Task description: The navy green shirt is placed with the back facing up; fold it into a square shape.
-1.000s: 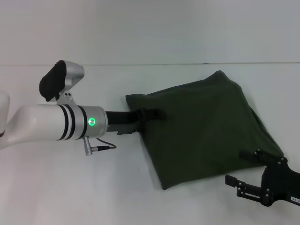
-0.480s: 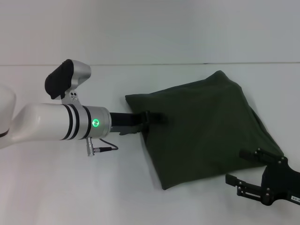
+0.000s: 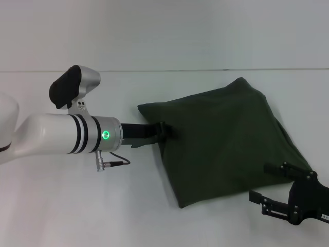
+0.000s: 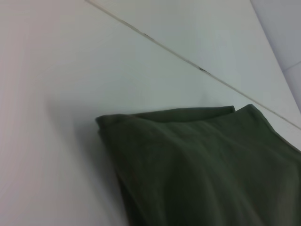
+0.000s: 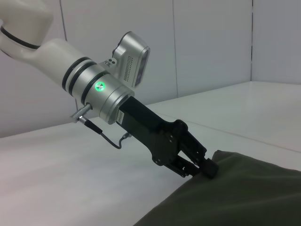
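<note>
The navy green shirt (image 3: 226, 141) is laid folded on the white table (image 3: 77, 206), a skewed square, one corner pointed away. Its left edge is being closed on by the left gripper (image 3: 165, 130). The right gripper (image 3: 266, 182) is spread beside its near-right corner.

Head camera above looking down, left wrist close over shirt (image 4: 197, 165), right wrist low, sideways, all sharing it
</note>
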{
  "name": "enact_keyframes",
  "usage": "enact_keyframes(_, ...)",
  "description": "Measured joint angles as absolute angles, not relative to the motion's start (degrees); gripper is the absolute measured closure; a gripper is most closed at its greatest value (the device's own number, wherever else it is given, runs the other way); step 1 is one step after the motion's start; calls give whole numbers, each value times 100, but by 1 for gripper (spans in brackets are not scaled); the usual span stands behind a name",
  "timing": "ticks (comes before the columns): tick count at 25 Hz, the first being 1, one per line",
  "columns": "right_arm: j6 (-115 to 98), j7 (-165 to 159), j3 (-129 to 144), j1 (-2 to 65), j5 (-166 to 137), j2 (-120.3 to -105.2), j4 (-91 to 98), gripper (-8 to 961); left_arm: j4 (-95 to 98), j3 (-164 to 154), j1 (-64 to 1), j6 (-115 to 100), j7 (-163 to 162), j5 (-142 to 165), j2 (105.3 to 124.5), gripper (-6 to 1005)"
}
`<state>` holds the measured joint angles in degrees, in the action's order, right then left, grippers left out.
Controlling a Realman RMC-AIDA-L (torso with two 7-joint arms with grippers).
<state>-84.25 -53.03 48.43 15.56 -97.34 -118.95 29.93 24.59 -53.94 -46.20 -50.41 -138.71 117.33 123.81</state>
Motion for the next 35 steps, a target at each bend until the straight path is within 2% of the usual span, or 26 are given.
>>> enact_keyframes(10, -8448, -5308, 4869, 1566, -9738, -11891, 3024, 119, 2461, -5490, -4635, -5019, -13676, 11733, 12393, 881)
enact_keyframes(18, -8514, -5309, 4834, 1568, -9739, -11895, 3024, 119, 2478, -5508, -4647, -4915, -13595, 11733, 12346, 962)
enact_keyframes(35, -8609, -5317, 4825, 1679, -9693, -11941, 3024, 118, 2513, -5176, -4520, -4797, -13238, 11801, 11840, 965)
